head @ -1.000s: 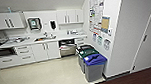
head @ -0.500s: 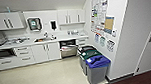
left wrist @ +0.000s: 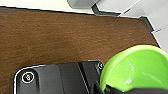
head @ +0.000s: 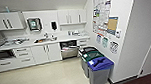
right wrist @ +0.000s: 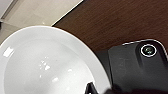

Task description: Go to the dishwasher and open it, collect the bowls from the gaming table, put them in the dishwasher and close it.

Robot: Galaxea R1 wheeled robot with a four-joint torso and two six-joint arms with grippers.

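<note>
Two bowls ride with me toward the open stainless-steel dishwasher (head: 68, 49): a green plastic bowl (left wrist: 135, 68) left, a white glossy bowl (right wrist: 47, 65) right, though I cannot tell the fingers' state.

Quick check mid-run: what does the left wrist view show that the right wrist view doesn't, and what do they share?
Left wrist only: a green bowl at the left tool, and the base of a grey bin on the pale floor. Right wrist only: a white bowl at the right tool. Both: dark wood-look floor below, meeting pale flooring, plus the robot's own dark plate.
</note>
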